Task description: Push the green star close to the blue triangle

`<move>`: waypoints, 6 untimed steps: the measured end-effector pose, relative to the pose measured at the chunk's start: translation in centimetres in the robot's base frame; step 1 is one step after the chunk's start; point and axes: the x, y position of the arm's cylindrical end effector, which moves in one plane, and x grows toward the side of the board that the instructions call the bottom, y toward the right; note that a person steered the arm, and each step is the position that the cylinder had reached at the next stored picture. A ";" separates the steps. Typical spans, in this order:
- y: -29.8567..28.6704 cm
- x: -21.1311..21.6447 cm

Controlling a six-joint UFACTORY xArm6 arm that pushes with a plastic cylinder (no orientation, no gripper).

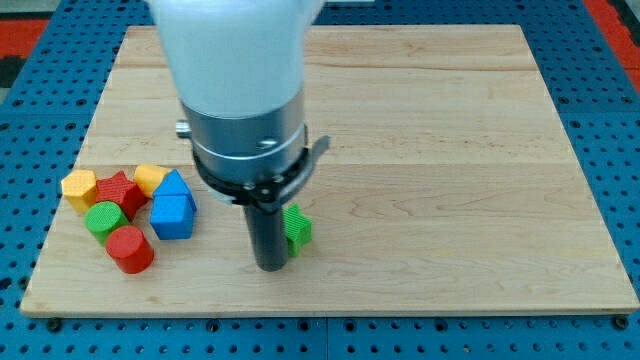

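The green star (297, 227) lies on the wooden board, below the board's middle, partly hidden behind my rod. My tip (271, 267) rests on the board just to the left of and slightly below the star, touching or nearly touching it. The blue triangle (173, 185) sits in a cluster at the view's left, directly above a blue cube (173, 217). The star is well to the right of the triangle.
The left cluster also holds a yellow hexagon (78, 187), a red star (119, 192), a yellow block (149, 177), a green cylinder (103, 218) and a red cylinder (130, 249). The board's bottom edge (330, 312) runs just below my tip.
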 end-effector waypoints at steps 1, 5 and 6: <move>6.5 0.7; 0.3 -6.1; -1.0 -8.0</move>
